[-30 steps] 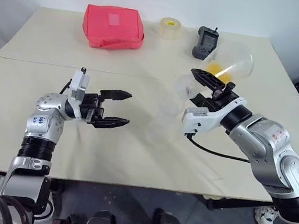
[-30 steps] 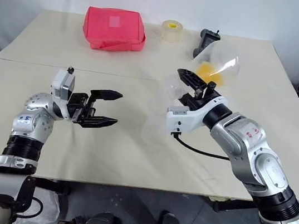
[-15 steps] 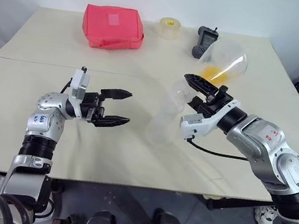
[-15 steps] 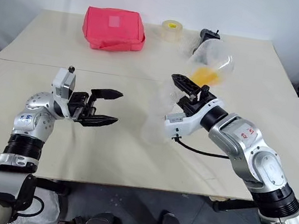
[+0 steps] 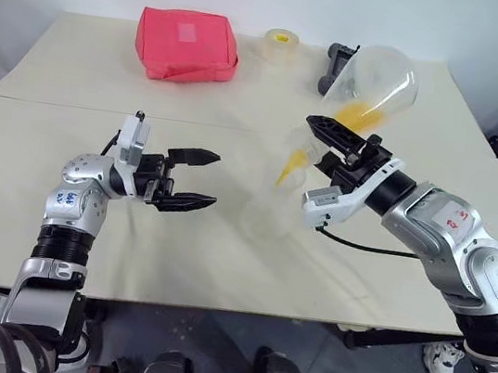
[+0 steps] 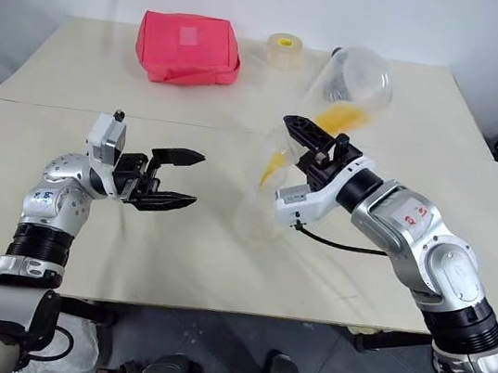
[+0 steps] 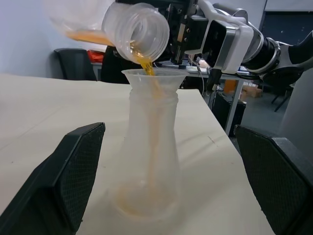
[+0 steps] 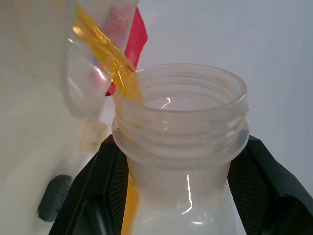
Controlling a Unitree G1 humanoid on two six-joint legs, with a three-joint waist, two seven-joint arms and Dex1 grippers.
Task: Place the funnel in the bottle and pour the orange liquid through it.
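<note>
Just now the right gripper [image 5: 330,147] is clamped on the ribbed neck of a clear conical flask [image 5: 375,82], tipped so translucent orange liquid [image 7: 145,66] streams into the small clear plastic funnel [image 7: 153,77]. That funnel sits in the frosted, broad-based bottle [image 7: 151,161] upright on the beige table [image 5: 218,266], while the left gripper [image 5: 196,179] hangs beside it, jaws wide apart and empty.

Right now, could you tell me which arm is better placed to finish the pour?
The right. Its gripper is shut on the tilted flask, and orange liquid already streams into the funnel on the bottle. The left gripper hangs open beside the bottle, holding nothing.
</note>
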